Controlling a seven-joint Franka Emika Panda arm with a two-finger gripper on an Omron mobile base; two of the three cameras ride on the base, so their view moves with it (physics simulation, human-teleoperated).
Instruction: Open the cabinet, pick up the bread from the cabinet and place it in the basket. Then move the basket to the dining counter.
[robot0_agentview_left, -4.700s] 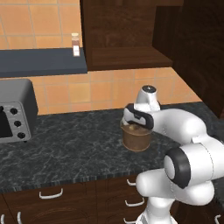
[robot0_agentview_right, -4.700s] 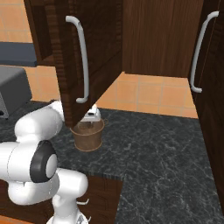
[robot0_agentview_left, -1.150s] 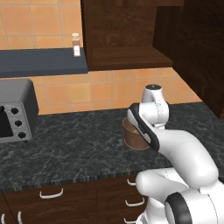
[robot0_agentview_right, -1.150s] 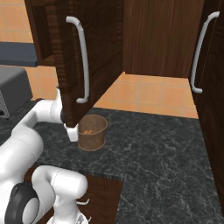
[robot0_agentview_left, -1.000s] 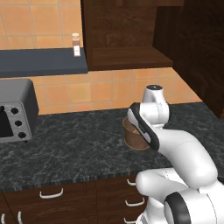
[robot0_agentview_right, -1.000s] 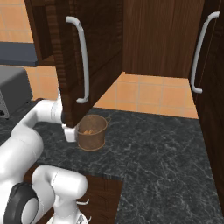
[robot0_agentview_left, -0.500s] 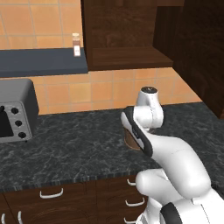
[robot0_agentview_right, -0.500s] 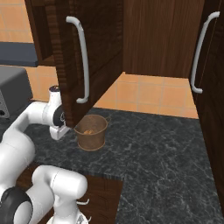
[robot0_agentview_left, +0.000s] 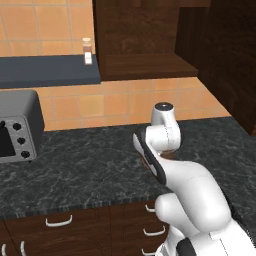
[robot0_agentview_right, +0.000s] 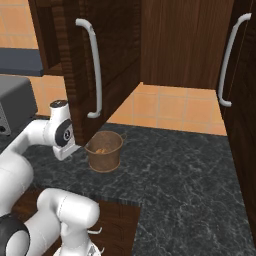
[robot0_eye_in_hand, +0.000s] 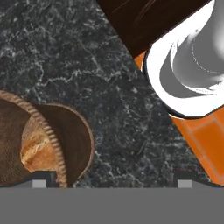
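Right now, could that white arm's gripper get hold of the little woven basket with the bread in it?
Probably yes. The gripper hangs just beside the basket on the black counter, and nothing stands between them. The bread lies inside.

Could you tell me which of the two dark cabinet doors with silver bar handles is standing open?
The left cabinet door, swung out above the basket; the right one is farther right, away from it.
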